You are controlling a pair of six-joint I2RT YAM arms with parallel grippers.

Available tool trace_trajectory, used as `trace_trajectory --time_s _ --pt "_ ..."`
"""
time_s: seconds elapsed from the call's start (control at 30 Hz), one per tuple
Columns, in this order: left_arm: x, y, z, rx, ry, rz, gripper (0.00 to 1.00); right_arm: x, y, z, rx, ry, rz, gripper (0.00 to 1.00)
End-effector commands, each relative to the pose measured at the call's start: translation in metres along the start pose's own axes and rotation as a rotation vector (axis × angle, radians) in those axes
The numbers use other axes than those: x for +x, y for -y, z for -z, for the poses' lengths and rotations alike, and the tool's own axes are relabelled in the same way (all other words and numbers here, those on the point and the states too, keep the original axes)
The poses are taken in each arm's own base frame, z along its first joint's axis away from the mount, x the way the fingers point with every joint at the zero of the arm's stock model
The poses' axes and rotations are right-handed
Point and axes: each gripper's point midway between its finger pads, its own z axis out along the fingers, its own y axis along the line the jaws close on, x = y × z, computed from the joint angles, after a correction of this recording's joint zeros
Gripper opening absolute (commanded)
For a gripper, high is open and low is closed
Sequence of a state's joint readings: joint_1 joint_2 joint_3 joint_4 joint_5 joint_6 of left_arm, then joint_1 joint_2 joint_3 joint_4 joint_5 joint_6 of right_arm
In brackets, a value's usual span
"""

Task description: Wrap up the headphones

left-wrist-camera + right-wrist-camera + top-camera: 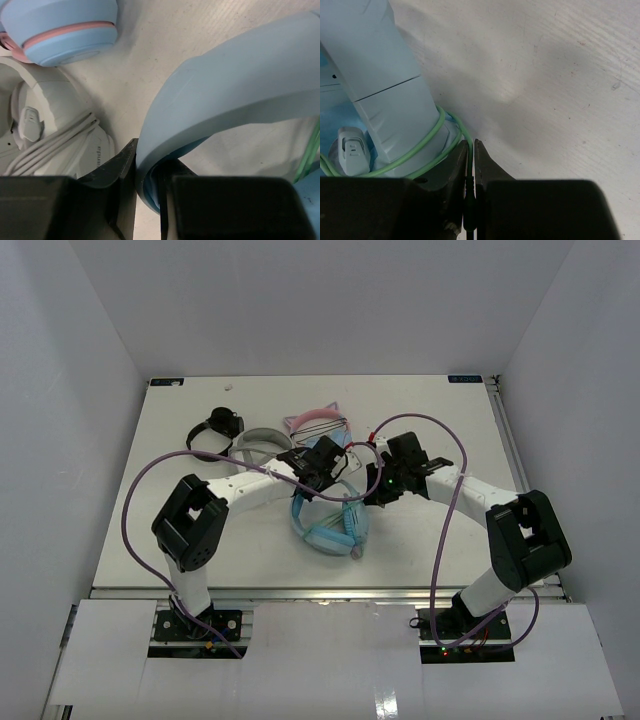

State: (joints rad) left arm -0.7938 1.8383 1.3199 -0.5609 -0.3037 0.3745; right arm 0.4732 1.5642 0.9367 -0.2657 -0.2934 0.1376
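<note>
You cannot follow the cable (pixel 422 148) past the pinch of the right gripper (pixel 471 150); the left wrist view crops the grey-white pair (pixel 45 132) and the pink-banded cup (pixel 62 30) at its edges.

Four headphone pairs: one light-blue pair (pixel 330 528), one pink cat-ear pair (pixel 318 421), one grey-white pair (pixel 258 439), one black pair (pixel 215 430). Two robot arms: left arm (pixel 245 490), right arm (pixel 470 495). One table (pixel 440 410).

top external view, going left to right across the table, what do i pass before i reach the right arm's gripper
black headphones → grey-white headphones → pink cat-ear headphones → right gripper
</note>
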Motion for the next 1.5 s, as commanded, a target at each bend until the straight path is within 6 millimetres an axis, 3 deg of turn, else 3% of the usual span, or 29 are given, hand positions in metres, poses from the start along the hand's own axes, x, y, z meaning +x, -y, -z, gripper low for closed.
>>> trace_trajectory --time_s 0.0,0.2,0.27,0.53,0.87,1.47 --pt "0.03 0.013 0.003 -0.005 -0.094 -0.027 0.12 -0.008 0.008 -0.001 0.027 0.033 -0.01 0.14" --pt "0.064 0.022 0.005 -0.029 -0.193 -0.024 0.07 -0.004 0.001 -0.008 -0.03 0.008 -0.014 0.14" --pt "0.063 0.022 0.005 -0.034 -0.191 -0.018 0.1 -0.004 -0.001 -0.007 -0.04 0.011 -0.012 0.14" --pt "0.046 0.015 0.002 -0.058 -0.158 0.0 0.27 -0.004 -0.001 -0.007 -0.039 0.01 -0.012 0.17" --pt "0.023 0.009 -0.008 -0.085 -0.123 0.032 0.39 -0.003 -0.003 -0.011 -0.061 -0.003 -0.015 0.17" --pt "-0.027 -0.011 0.013 -0.116 0.034 0.176 0.6 -0.001 -0.001 -0.013 -0.053 -0.011 -0.02 0.18"
